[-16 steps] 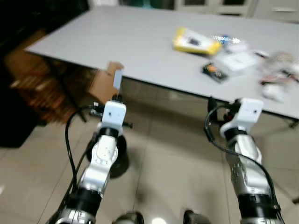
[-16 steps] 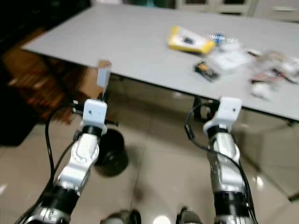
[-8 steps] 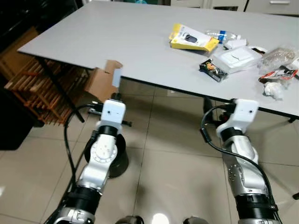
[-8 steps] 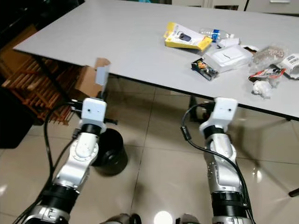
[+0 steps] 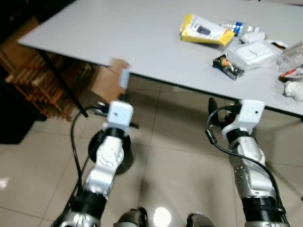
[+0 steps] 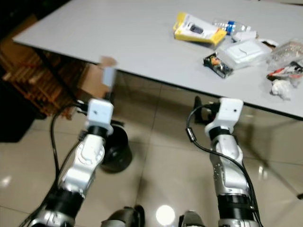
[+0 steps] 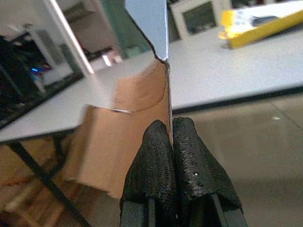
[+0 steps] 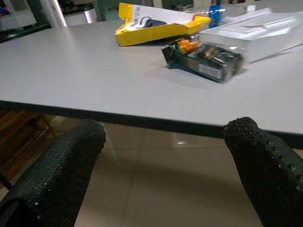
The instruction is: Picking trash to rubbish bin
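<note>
Grey table (image 5: 118, 33) (tiled floor (image 5: 175, 161) below); left gripper (image 7: 171, 137) pinches cardboard scrap (image 7: 128, 142), right gripper (image 8: 165, 165) spread.

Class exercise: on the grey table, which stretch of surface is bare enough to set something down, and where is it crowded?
The table is bare from its near-left corner across to the yellow package. Crowding begins there: the dark snack wrapper, white clamshell box, water bottle and crumpled wrappers cluster at the right end.

A torn brown cardboard scrap (image 7: 142, 118) stands upright, pinched in the left gripper (image 7: 171, 137), above a black rubbish bin (image 6: 115, 150) on the floor.
</note>
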